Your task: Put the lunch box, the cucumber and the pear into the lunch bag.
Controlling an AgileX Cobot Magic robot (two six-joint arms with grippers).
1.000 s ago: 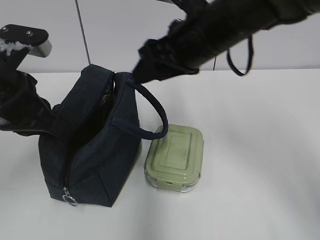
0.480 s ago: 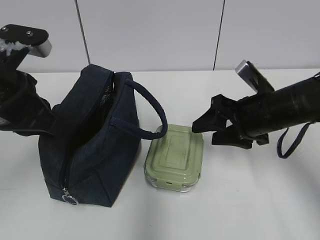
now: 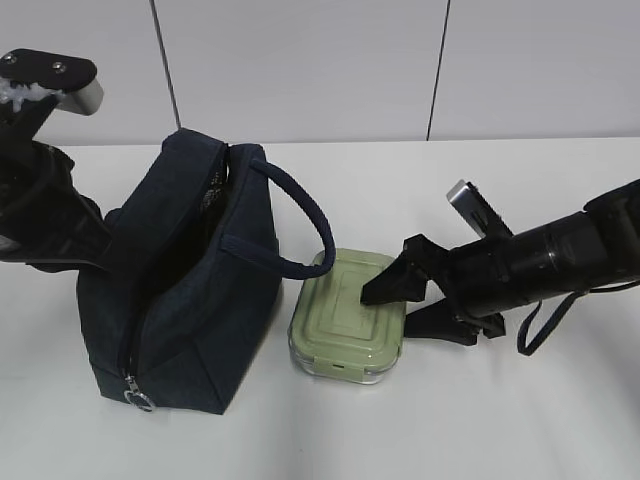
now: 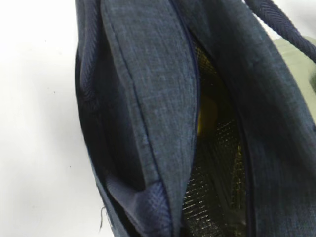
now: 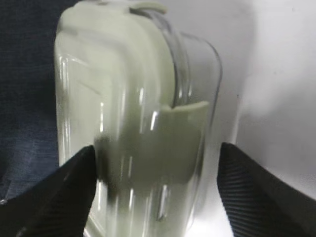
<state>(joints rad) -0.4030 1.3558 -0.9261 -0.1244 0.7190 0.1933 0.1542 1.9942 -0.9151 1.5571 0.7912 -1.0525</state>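
Lunch bag (image 3: 185, 280) upright on white bench (image 3: 520, 420), top unzipped; left arm presses its left side, left end effector hidden, state unclear. Yellow patch, likely the pear (image 4: 207, 114), shows inside against mesh lining. Lunch box (image 3: 350, 318) sits just right of bag. Right end effector (image 3: 395, 305) spread apart, 2 fingers straddling the box's near end.

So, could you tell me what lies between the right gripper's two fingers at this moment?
The lunch box does: the right wrist view shows the right gripper open, one finger on each side of it.
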